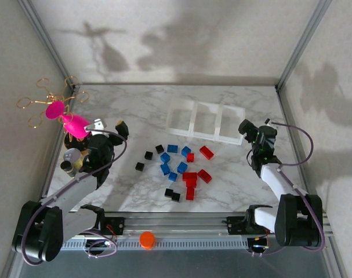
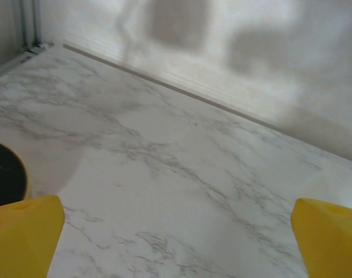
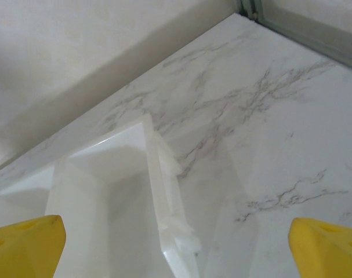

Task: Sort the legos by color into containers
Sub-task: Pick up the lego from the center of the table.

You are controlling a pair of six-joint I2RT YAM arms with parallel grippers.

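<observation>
Lying loose on the desk at frame centre, the legos sit lower right of the left fingers and lower left of the right fingers; both pairs spread wide, empty; the containers wait above.

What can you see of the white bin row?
The row of three square translucent white plastic bins sits flat on the marble-patterned tabletop, far of centre and toward the right. Thin upright walls, shared dividers, open tops; all three look empty. The right wrist view shows one corner close up, glossy and milky. The small blue, red and black plastic bricks lie apart on its near side. The right arm's open claw is by its right end; contact can't be told.
</observation>
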